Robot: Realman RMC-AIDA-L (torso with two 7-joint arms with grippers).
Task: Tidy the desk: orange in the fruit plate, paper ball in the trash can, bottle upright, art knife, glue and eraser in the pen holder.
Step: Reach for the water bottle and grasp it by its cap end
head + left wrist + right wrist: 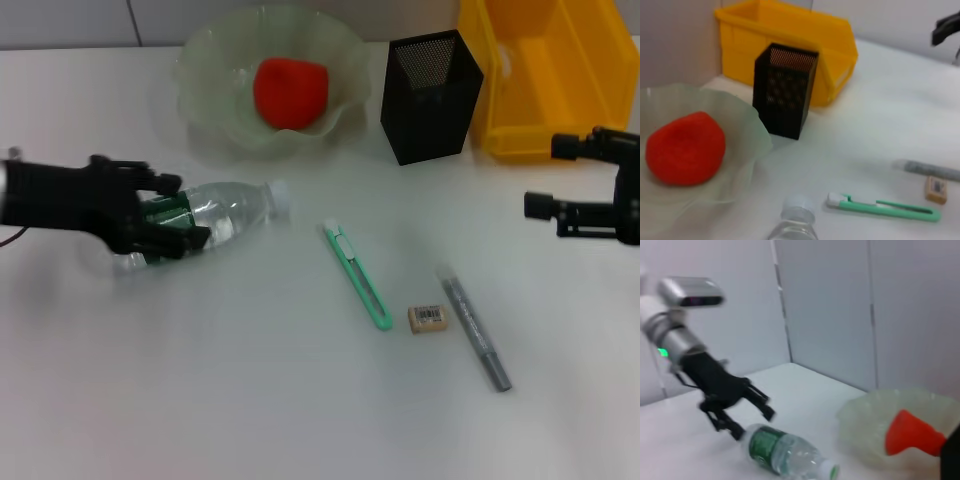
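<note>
The bottle (235, 205) lies on its side on the desk (250, 400), cap to the right; it also shows in the left wrist view (795, 220) and the right wrist view (790, 455). My left gripper (185, 212) is open, its fingers on either side of the green label end (752, 424). The orange (290, 92) sits in the fruit plate (215, 60). The art knife (358, 275), the eraser (428, 318) and the glue (475, 330) lie on the desk in front of the pen holder (430, 100). My right gripper (550, 176) is open and empty beside the trash can (560, 90). The paper ball is out of view.
The fruit plate, pen holder and trash can stand in a row along the desk's far edge, against a pale wall. The right arm hovers just in front of the trash can. Bare desk lies toward the near edge.
</note>
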